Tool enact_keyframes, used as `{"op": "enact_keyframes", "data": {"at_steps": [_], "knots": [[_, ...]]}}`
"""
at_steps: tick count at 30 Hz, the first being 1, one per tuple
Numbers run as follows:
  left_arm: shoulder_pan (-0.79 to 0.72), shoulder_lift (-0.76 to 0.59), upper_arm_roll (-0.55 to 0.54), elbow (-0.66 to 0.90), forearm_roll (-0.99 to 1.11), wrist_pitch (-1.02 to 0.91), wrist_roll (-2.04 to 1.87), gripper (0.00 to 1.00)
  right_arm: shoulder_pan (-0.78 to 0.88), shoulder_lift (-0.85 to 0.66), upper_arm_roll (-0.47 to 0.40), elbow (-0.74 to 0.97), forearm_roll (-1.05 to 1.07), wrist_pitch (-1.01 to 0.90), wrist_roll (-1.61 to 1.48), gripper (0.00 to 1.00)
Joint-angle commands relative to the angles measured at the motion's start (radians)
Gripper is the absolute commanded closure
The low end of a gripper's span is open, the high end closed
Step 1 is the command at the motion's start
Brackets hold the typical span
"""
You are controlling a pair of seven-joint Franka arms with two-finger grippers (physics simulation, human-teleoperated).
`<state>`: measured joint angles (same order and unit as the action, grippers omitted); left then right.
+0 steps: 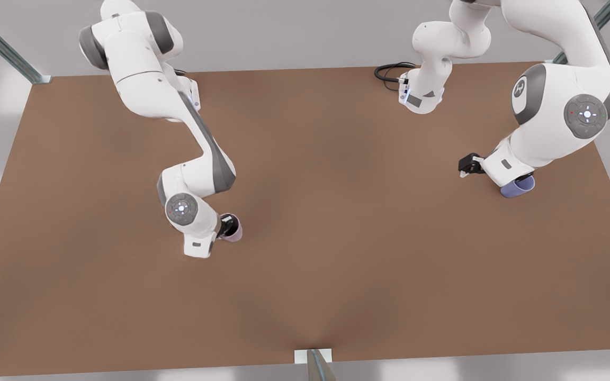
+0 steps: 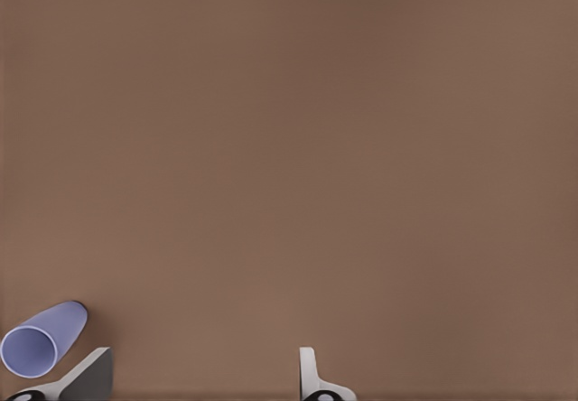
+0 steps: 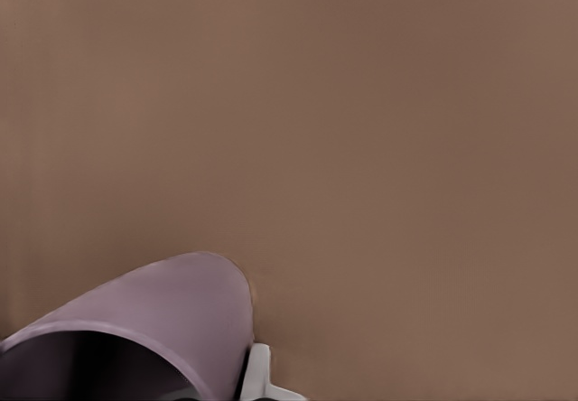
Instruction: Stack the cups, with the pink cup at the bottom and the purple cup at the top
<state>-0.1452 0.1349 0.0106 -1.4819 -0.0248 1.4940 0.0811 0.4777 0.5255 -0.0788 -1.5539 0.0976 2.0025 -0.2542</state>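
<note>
Right gripper [image 1: 226,226] is clamping the pink cup [image 1: 233,228] at the front view's left. Left gripper [image 2: 203,378], fingers spread, is sitting beside the purple cup [image 2: 41,340] (outside its jaws), risking a knock.

1. The pink cup [image 1: 233,228] is a pale dusty mauve-pink outside, with a darker, shadowed inside (plainest in the right wrist view [image 3: 172,315]).
2. The purple cup [image 1: 518,187] is a plain blue-violet, its inside the same hue [image 2: 41,340].
3. The table [image 1: 337,238] is an even mid-brown, with no pattern.
4. The arms [image 1: 141,63] are white with grey joint bands.
5. The left gripper [image 2: 203,378] has pale grey-white fingers [image 2: 308,372].
6. A black cable [image 1: 389,71] lies on the brown.
</note>
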Motion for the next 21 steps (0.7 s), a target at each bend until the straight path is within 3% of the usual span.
{"op": "enact_keyframes", "data": {"at_steps": [1, 7, 12, 21], "knots": [[0.0, -0.001, 0.0, 0.0, 0.0, 0.0, 0.0, 0.0, 0.053, 0.019, 0.001, 0.025, 0.024, -0.007, 0.658, 0.79], [0.0, 0.0, 0.0, -0.005, 0.003, -0.009, 0.0, 0.0, 0.278, 0.175, 0.001, 0.216, 0.024, -0.007, 1.069, 0.79], [0.0, -0.008, 0.0, -0.003, 0.009, -0.034, -0.003, 0.0, 0.351, 0.335, 0.037, 0.382, 0.022, 0.047, 1.29, 0.79], [0.006, -0.001, 0.019, -0.001, 0.036, -0.023, -0.003, 0.0, 0.366, 0.386, 0.065, 0.362, 0.017, 0.14, 1.297, 0.79]]}}
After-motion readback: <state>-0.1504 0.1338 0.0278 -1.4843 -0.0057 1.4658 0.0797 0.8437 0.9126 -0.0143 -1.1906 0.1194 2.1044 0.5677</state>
